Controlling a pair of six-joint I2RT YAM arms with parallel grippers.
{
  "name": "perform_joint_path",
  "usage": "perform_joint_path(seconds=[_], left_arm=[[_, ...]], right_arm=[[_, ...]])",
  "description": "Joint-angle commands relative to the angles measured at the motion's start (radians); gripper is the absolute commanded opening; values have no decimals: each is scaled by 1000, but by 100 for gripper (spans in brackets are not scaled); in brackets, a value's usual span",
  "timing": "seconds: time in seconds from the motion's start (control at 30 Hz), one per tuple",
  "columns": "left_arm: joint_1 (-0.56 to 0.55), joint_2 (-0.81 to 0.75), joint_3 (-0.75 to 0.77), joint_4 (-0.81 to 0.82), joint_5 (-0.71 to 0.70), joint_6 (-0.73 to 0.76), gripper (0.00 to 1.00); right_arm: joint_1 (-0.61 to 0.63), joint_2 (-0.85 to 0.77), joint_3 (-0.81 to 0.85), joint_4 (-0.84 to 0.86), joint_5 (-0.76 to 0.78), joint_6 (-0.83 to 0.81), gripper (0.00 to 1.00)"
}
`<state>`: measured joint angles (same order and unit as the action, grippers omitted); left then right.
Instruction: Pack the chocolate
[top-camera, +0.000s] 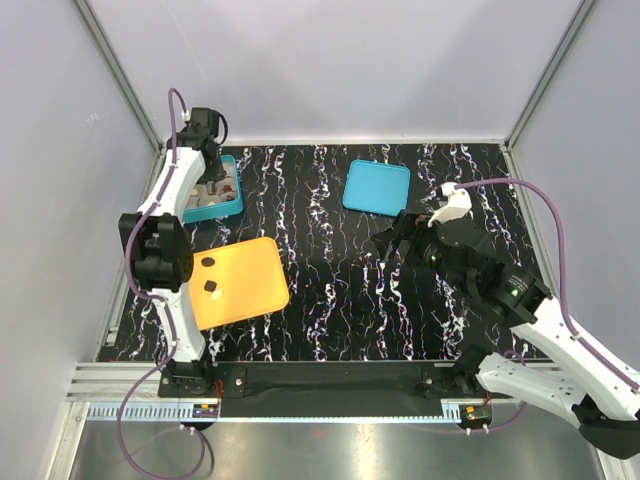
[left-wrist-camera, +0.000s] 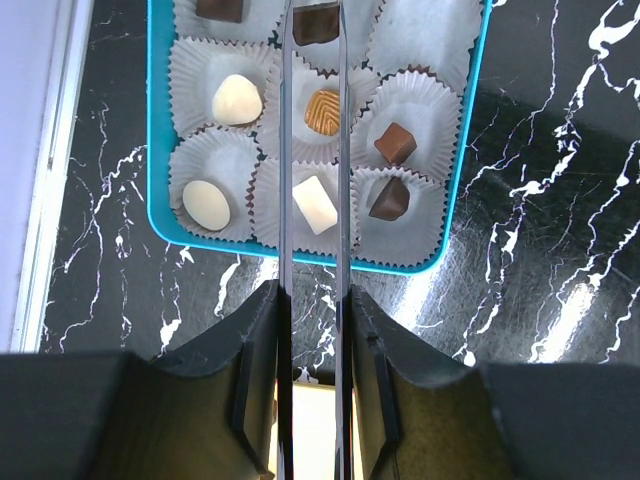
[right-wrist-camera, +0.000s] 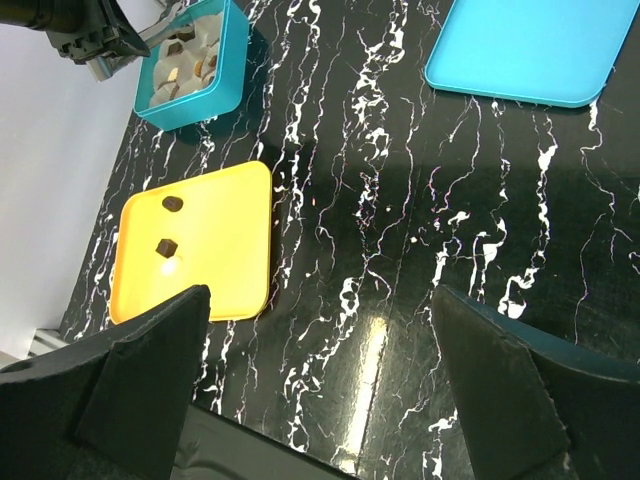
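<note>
Two dark chocolates (top-camera: 209, 262) lie apart from each other on the orange tray (top-camera: 255, 285), at the lower left of the top view, near the tray's left edge. The tray rests on a black table (top-camera: 330, 310) veined with white like marble. Pale grey walls (top-camera: 330, 60) close it in on three sides, with metal posts running up the far corners and a metal rail (top-camera: 330, 392) along the near edge.

At upper left stands the teal box (top-camera: 232, 205), close to the left wall. The teal lid (top-camera: 376, 186) lies flat, well apart from it, at upper centre. The left gripper (top-camera: 207, 175) hangs over the box, and the right gripper (top-camera: 395, 240) sits right of centre, below the lid.

From above, the box's contents are small and partly hidden by the left arm. The left wrist view shows them plainly: white paper cups (left-wrist-camera: 205, 160) in rows hold the packed chocolates (left-wrist-camera: 395, 143), some cream-white, some dark brown, and one ridged and caramel-coloured. That gripper's thin fingers (left-wrist-camera: 285, 150) run parallel with a narrow gap between them, and a dark brown chocolate is between their tips.

The right wrist view shows its own fingers (right-wrist-camera: 150, 370) spread wide and holding nothing. It takes in the tray, the box and most of the lid together.
</note>
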<state>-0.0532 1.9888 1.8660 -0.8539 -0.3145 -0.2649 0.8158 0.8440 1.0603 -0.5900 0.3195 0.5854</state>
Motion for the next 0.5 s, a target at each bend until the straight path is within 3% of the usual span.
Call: perform_joint_path(seconds=[0.0,0.27,0.47], left_arm=[[4,8,56,70,-12,13,34],[6,4,74,58,-20,19,43],[4,-47,108,4,-28,18,44]], right_arm=[[-4,12,7,52,44,-24,100],[-4,17,12,50,50,-33,100],[-3,-2,15,35,49,-30,100]])
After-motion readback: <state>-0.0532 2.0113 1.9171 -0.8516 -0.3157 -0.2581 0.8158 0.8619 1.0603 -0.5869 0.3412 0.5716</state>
